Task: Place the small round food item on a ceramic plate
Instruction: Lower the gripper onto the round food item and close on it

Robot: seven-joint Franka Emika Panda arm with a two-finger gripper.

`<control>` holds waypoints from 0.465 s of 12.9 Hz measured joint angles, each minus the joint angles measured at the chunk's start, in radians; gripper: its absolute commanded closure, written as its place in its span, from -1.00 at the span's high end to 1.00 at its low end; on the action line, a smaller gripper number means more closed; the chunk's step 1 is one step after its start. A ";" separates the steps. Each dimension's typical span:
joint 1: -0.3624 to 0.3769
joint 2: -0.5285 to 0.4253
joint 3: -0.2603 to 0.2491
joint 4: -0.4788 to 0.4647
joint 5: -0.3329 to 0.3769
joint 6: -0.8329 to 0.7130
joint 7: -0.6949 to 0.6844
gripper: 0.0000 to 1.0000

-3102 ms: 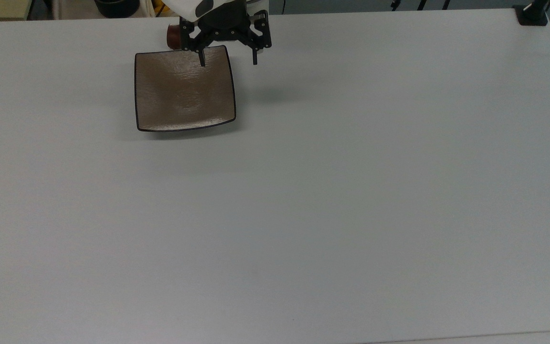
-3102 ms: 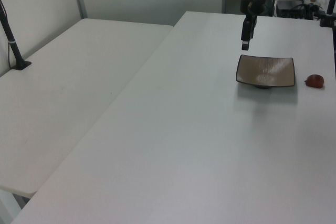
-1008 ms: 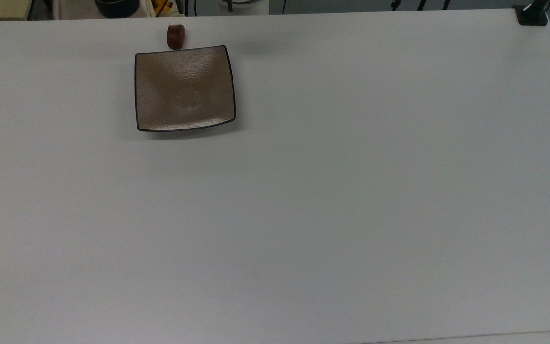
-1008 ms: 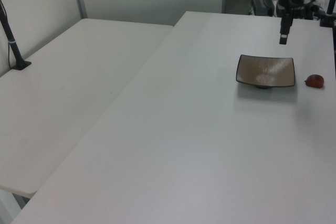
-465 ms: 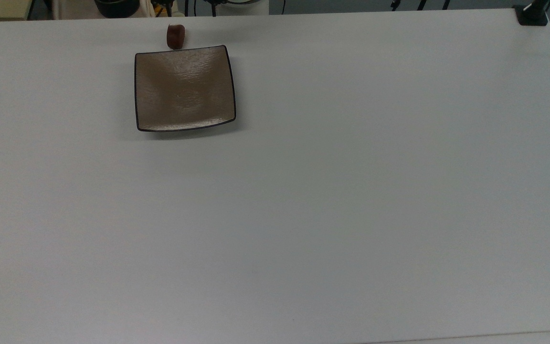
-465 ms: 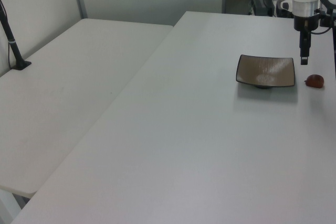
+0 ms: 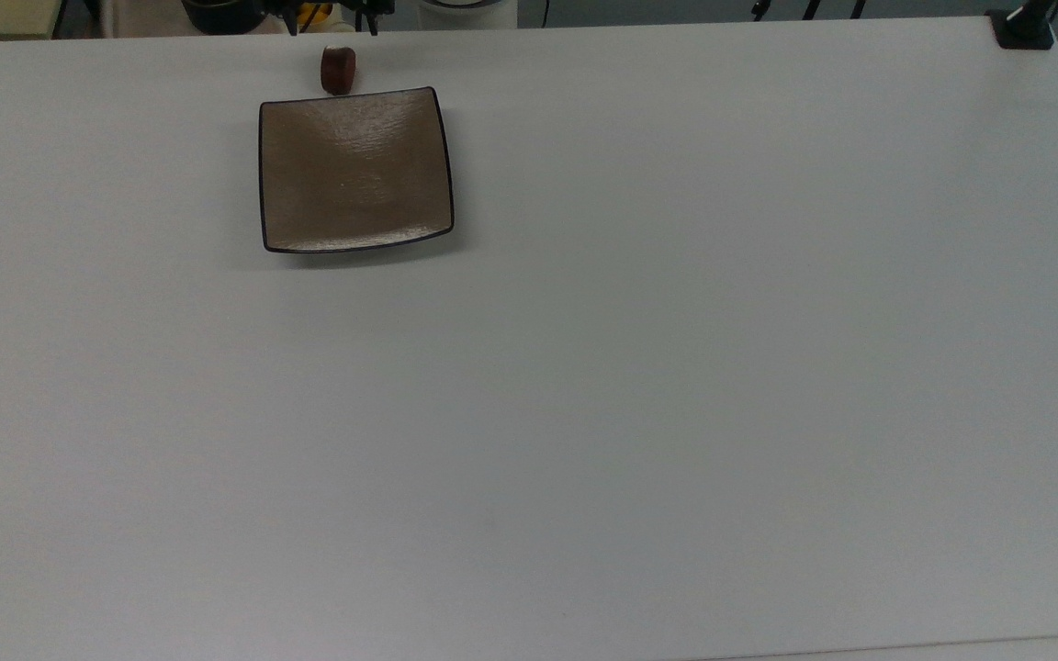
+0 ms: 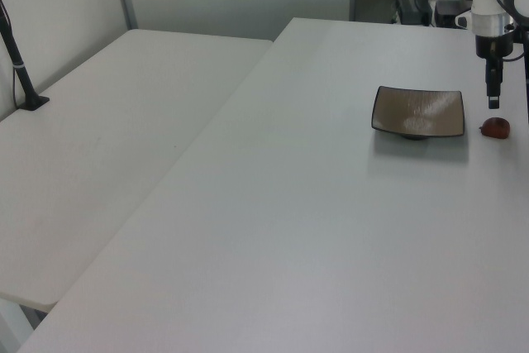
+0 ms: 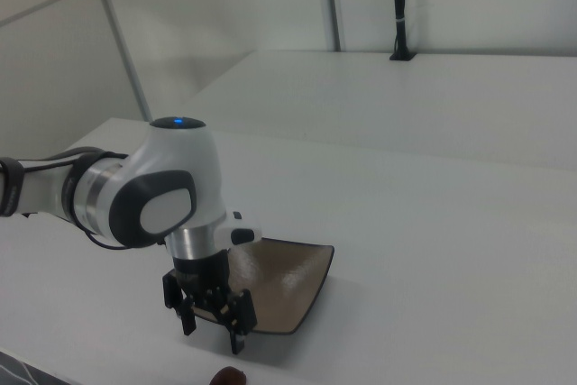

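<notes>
The small round food item (image 7: 338, 70), a matte, dark reddish-brown stubby lump, lay on the white table (image 7: 639, 367) just beyond the far edge of the ceramic plate (image 7: 354, 170) in the top view, close to the rim but apart from it; in the left view it (image 8: 495, 127) sat just to the right of the plate (image 8: 418, 112), and in the right view only its top (image 9: 229, 376) showed at the bottom edge. No writing or brand could be read on either thing. The plate was square and brown, with a thin dark rim, upturned curved edges and a faintly textured glaze that caught a pale sheen; nothing lay on it. The gripper (image 9: 213, 326) hung pointing straight down above the food item, clear of it, with the white, rounded wrist of the Franka arm (image 9: 167, 191) rising over it and a small blue light on top of that joint. In the left view the gripper (image 8: 493, 93) appeared as a slim dark shape just above the lump. In the right view its two black fingers (image 9: 239, 335) stood apart with nothing between them. The table top was smooth and matte, and a second white table (image 8: 107, 163) adjoined it on the left view's left, where a black post (image 8: 18, 64) stood.
</notes>
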 measured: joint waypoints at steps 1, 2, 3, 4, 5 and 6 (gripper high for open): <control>0.000 0.008 -0.010 -0.009 0.000 0.012 -0.004 1.00; 0.000 0.019 -0.016 -0.017 0.000 0.024 -0.004 1.00; 0.000 0.035 -0.021 -0.024 0.000 0.038 -0.004 1.00; 0.000 0.054 -0.025 -0.029 0.000 0.049 -0.004 1.00; 0.001 0.074 -0.027 -0.029 0.000 0.057 -0.004 1.00; 0.001 0.098 -0.028 -0.029 0.000 0.064 -0.005 1.00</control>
